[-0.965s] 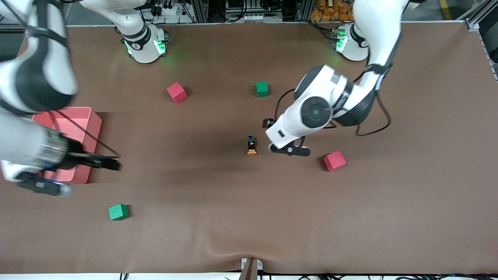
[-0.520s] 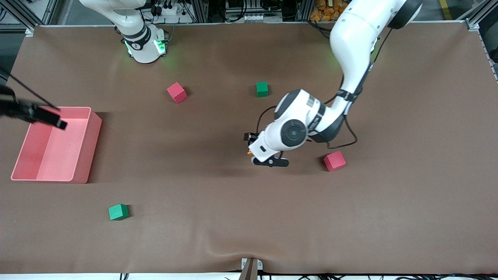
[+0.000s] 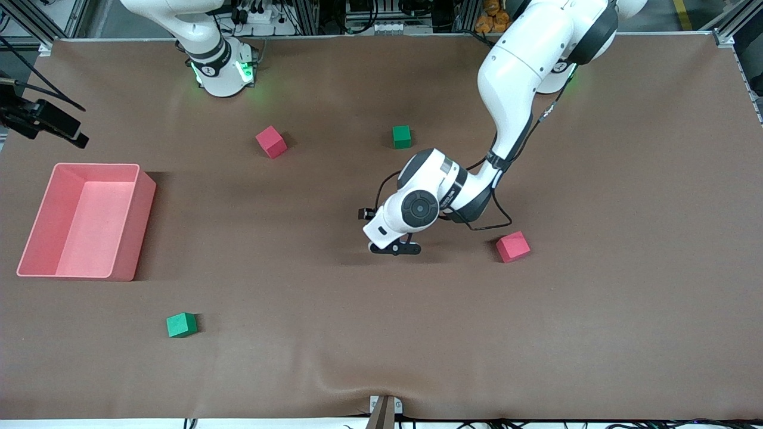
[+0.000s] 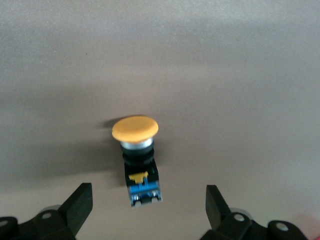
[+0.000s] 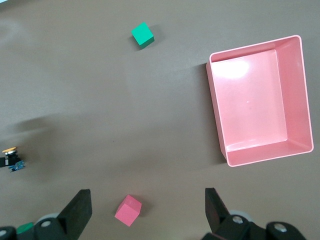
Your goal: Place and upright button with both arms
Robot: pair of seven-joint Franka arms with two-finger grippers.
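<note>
Button [image 4: 136, 150] lying on its side on the brown tabletop [image 3: 381, 333], near its middle, orange cap up front, black body and blue base trailing; hidden under the left wrist in the front view, seen small in the right wrist view [image 5: 11, 157]. Left tool [image 3: 393, 248] low over it, fingers spread wide [image 4: 147, 195], one on each flank of the base, neither touching. Right tool [image 3: 74, 136] hanging over the tabletop edge at the right arm's end, fingers spread too [image 5: 147, 197], gripping nothing. Pink bin [image 3: 143, 196] near it, closer to the front camera. Red cube [image 3: 512, 246] just beside the left arm; another red cube [image 3: 271, 142] and a green cube [image 3: 402, 136] closer to the bases; second green cube [image 3: 181, 325] nearest the front camera
</note>
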